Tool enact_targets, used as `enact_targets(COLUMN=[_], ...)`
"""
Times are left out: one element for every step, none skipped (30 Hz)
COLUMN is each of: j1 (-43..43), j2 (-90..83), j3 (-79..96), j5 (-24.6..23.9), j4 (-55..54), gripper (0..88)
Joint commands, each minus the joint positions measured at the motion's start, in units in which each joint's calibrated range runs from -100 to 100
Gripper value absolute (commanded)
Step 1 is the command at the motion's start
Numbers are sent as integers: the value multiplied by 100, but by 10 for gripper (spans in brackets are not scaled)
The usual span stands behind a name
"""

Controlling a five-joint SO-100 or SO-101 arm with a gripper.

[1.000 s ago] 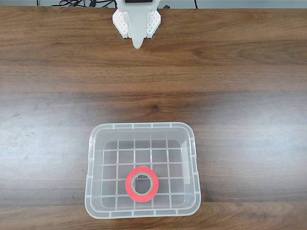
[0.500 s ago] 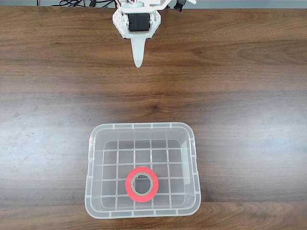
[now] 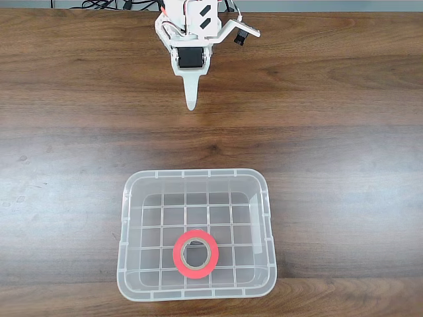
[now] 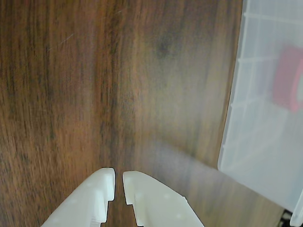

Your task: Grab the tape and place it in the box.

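Tape [image 3: 195,253] lay flat on the grid floor of the box [image 3: 195,175], toward six o'clock, red ring up and core showing. Sat near the six o'clock edge of the desk [image 3: 344,119] in the fixed view, box and all. Was apart from every wall, nearest the six o'clock one. By that lie, looked as good as done.

Tool [image 3: 191,102] hung at twelve o'clock, well apart from the box, with bare desk between. In the wrist view, tool [image 4: 118,182] carried nothing, fingertips [image 4: 105,182] drawn almost together with a thin slit left. Showed the box [image 4: 236,113] at three o'clock, tape [image 4: 286,78] a red blur behind its wall.

Little left to spoil, judging by this. Main risk: a low sweep toward six o'clock, catching the rim and shoving the light plastic box along the smooth desk, perhaps off the near edge. Second: a needless dip inside, nudging the tape against a wall or lifting it out again. Third: a tip dragged across the desk, scraping the wood or straining the arm; height above the wood could not be told. Cables [image 3: 106,4] bunched past the twelve o'clock edge could snag on a wide swing of the arm.
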Motion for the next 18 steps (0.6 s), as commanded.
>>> enact_targets(j1=[-99, -150, -179, -223, -252, -274, -274, -274, -267, -260, -260, -260, -260, -260, -260, -260, -260, -260], j2=[-96, -96, -96, -96, -96, -96, -96, -96, -96, -96, -96, -96, -96, -96, -96, -96, -96, -96], j3=[-50, -50, -50, -50, -50, -50, -41, -41, -41, -41, -41, -41, -41, -41, -41, -41, -41, -41], j5=[-86, -75, -49, -18, -2, -2, -2, -7, -18, -18, -18, -18, -18, -18, -18, -18, -18, -18], j4=[-141, -132, -132, -132, -132, -132, -132, -141, -141, -141, -141, -141, -141, -141, -141, -141, -141, -141], gripper=[14, 17, 17, 17, 17, 17, 17, 13, 13, 14, 14, 14, 14, 14, 14, 14, 14, 14])
